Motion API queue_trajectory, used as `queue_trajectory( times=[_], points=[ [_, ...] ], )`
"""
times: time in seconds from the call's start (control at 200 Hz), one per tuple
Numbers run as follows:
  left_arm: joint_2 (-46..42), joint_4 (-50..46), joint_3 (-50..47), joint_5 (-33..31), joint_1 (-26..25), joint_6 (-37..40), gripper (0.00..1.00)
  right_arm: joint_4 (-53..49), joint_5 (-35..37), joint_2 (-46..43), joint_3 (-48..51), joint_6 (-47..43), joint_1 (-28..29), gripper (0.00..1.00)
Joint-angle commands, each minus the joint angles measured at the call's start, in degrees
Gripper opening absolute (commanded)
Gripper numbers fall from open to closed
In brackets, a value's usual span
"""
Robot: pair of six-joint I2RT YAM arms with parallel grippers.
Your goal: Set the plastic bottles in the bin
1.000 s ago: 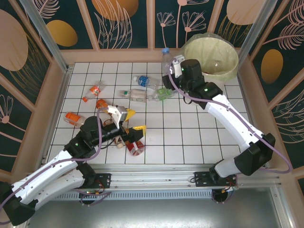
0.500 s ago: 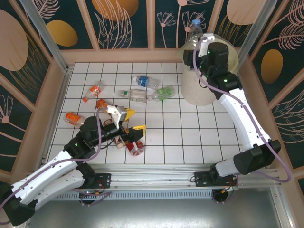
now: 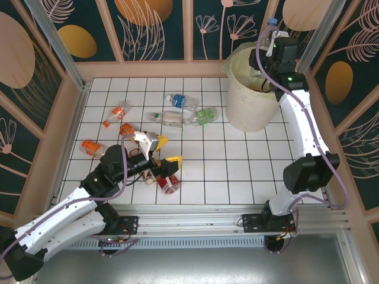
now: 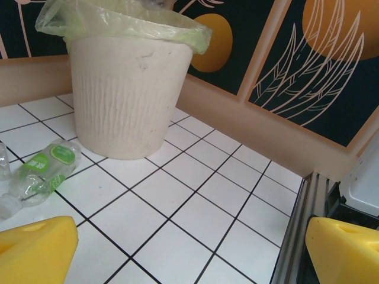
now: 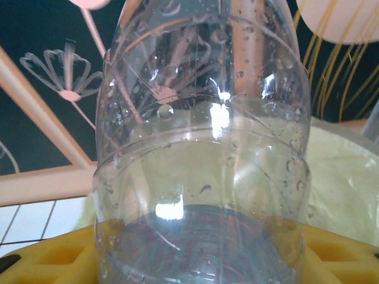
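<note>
Bottle [image 5: 201, 148] clamped by right fingers [image 5: 53, 260] above bin [image 3: 249, 109]: likely empty, light, thin-walled, slick; grip body gently; left fingers [image 4: 35, 251] apart.

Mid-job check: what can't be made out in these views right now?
- Bin contents: top view, right arm partly covers the opening; left wrist view looks from below the rim.
- Held bottle, neck: right wrist view, cut off by the top edge.
- Bottles beneath left gripper: top view, the gripper overlaps them; count unclear.
</note>
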State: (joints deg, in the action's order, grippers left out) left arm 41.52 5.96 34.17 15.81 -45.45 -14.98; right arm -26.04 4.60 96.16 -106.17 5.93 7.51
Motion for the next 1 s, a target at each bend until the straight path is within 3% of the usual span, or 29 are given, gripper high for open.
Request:
queue_trajectory(
  times=[0.0, 0.46, 0.771, 0.996],
  points=[
    [-0.03, 0.99, -0.34, -0.65, -0.43, 1.27, 0.99, -6.61, -0.64, 3.61, -4.51, 2.08, -1.55, 0.6],
    [-0.02, 0.72, -0.45, -1.22, -0.43, 1.27, 0.99, -17.97, -3.03, 13.91, -9.88, 2.88, -4.68, 0.65],
    [-0.03, 0.46, -0.42, -1.66, -0.38, 1.27, 0.99, -18.08, -3.53, 13.24, -12.49, 3.66, -4.82, 0.79],
    [-0.03, 0.35, -0.4, -2.1, -0.45, 1.43, 0.99, -16.71, -5.1, 10.17, -12.63, 3.65, -4.74, 0.8]
  ],
)
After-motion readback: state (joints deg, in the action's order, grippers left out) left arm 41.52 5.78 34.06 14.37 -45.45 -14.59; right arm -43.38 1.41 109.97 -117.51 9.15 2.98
